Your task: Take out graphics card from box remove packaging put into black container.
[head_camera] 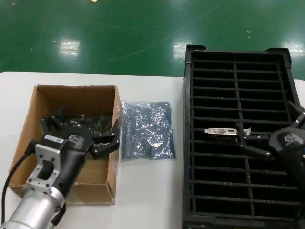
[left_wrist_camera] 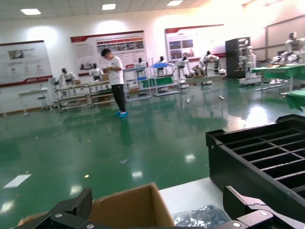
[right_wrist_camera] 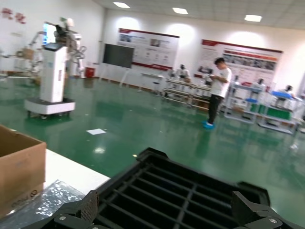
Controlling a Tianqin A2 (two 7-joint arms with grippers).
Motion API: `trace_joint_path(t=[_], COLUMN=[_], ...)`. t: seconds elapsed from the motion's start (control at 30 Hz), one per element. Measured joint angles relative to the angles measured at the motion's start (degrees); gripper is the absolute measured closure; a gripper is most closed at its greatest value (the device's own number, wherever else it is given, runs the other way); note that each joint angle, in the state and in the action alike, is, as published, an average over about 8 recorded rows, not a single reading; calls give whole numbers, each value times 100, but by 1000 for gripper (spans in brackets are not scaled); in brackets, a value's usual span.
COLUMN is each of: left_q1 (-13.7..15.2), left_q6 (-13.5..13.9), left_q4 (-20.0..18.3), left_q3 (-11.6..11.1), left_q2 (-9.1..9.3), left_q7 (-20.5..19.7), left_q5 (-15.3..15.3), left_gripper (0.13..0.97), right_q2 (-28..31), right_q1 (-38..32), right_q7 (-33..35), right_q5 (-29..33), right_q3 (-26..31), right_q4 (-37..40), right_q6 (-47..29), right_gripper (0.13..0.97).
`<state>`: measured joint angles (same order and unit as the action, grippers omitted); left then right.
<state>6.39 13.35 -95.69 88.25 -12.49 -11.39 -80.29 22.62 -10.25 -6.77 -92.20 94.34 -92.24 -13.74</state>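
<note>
Cardboard: the brown box (head_camera: 97, 143) sits on the white table (head_camera: 147, 200) at my left, open-topped, with more crinkly grey bags lying in its bottom.
Left gripper (head_camera: 81, 131): I have it hovering over the box, fingers spread wide with nothing between them; I judge it is placed to reach in for another bagged card.
Packaging (head_camera: 146, 130): one flattened grey-silver bag lies on the table between the box and the crate, just beside the box wall, looking empty.
Graphics card (head_camera: 221, 131): it stands on edge in a slot of the black container (head_camera: 238, 57), silver bracket up, near the central divider.
Right gripper (head_camera: 251, 139): it hangs over the crate just beside the card, fingers apart and holding nothing; I read this as the card resting in its slot.
In the way: the box's tall side wall stands close to my left fingers, and the crate's thin ribs crowd the right ones.
</note>
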Motion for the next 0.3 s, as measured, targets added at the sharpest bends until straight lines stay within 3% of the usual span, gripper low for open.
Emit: trace_joint_path(t=[0.2,0.3], left_q1=[-182,-227], left_q6=[-380,-472], left_q4=[115,143], left_q3=[98,121], left_q2=[-134,-167], left_q7=[325,403], left_q5=[-651,-808], left_gripper=[132,132], right_q2=[-155,-193], right_q1=[293,365], right_q7=[193,239], right_q5=[-311,-387], right_q3=[-76,-95], right_q4=[16,20], right_q6=[392,486], right_gripper=[129,129])
